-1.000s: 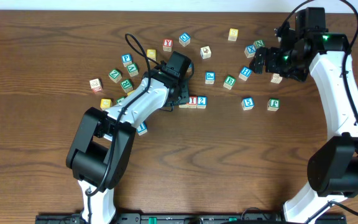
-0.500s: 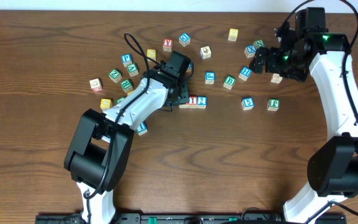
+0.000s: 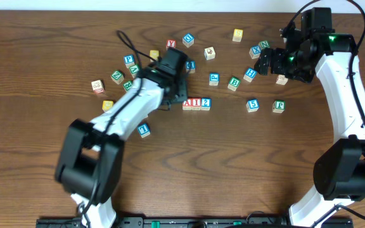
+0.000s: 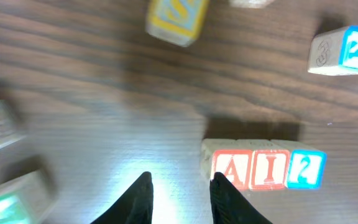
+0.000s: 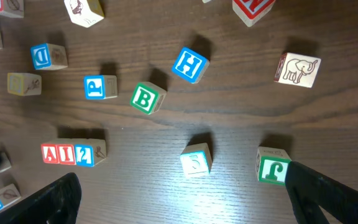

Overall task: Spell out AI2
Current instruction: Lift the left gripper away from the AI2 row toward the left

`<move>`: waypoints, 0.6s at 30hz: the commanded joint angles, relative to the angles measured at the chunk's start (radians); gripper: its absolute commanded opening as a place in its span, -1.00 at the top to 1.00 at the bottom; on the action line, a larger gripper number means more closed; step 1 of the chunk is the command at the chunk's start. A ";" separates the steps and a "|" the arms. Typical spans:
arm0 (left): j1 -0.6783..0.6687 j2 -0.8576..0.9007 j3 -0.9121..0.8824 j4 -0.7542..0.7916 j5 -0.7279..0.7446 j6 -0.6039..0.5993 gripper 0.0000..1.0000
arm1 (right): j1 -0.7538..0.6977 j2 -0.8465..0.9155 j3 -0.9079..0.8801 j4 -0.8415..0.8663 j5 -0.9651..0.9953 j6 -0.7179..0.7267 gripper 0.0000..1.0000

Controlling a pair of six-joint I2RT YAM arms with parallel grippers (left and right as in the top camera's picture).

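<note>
K: Where is the row located?
M: A cube (image 4: 232,172), I cube (image 4: 269,169) and 2 cube (image 4: 305,169) are seen touching side by side, reading AI2, on the surface (image 4: 104,124) near the middle. The spelling is judged done.
K: Relative to the left claw?
M: The row is placed just ahead and to the right of the left claw (image 4: 182,182). Its long axis is laid left to right, parallel to the claw's opening direction. The claw is released, with nothing between the fingers (image 4: 138,199).
K: Right side?
M: Right claw (image 5: 182,180) is spread wide with nothing held. It is well apart from the row, with a 5 cube (image 5: 196,158) framed ahead of it. The left arm is nearer, so any final nudge would be expected from it.
K: Blind spots?
M: Left fingertips are covered by the wrist housing in the overhead view. The left edge of the left wrist view is blurred, so cubes there can't be read. Fine alignment of the row can't be confirmed.
</note>
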State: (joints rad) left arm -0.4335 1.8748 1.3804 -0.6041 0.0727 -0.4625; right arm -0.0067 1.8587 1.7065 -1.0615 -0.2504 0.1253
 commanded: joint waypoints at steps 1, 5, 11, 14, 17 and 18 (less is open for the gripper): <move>0.050 -0.102 -0.006 -0.051 -0.013 0.020 0.43 | 0.008 -0.019 0.012 -0.002 -0.003 -0.007 -0.99; 0.103 -0.188 -0.006 -0.136 -0.013 0.032 0.46 | 0.008 -0.019 0.012 -0.002 -0.003 -0.007 -0.99; 0.158 -0.319 -0.006 -0.232 -0.013 0.074 0.07 | 0.008 -0.019 0.012 0.007 0.006 -0.007 -0.99; 0.183 -0.373 -0.006 -0.270 -0.013 0.089 -0.27 | 0.007 -0.019 0.012 0.023 -0.010 -0.003 -0.98; 0.206 -0.407 -0.006 -0.295 -0.013 0.089 -0.41 | 0.008 -0.019 0.012 0.022 -0.013 -0.003 -0.98; 0.213 -0.413 -0.006 -0.301 -0.013 0.089 -0.43 | 0.008 -0.019 0.012 0.024 -0.014 -0.003 -0.99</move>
State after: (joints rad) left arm -0.2401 1.4849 1.3804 -0.8932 0.0689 -0.3882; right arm -0.0067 1.8587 1.7061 -1.0412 -0.2539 0.1253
